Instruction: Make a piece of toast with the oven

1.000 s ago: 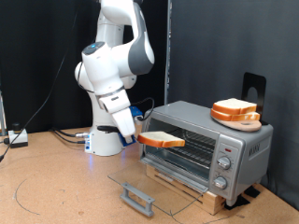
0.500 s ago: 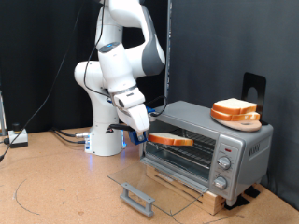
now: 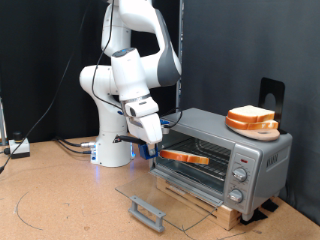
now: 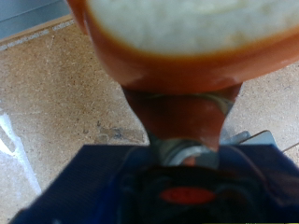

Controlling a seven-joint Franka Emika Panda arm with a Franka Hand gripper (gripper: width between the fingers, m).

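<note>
Claw (image 3: 160, 152) clamped on edge of toast (image 3: 186, 157), slice flat, just outside oven (image 3: 222, 156) mouth, door (image 3: 165, 200) down. I judge it light, soft, crumbly; hold crust edge. Wrist view: crust betw. fingers (image 4: 177, 117). Ext. view only: spare slices (image 3: 251, 118) atop oven.

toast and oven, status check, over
Gripper shut on the piece of toast, at the oven mouth. Slice flat, just outside the opening. Glass door folded down; nothing blocking.
</note>
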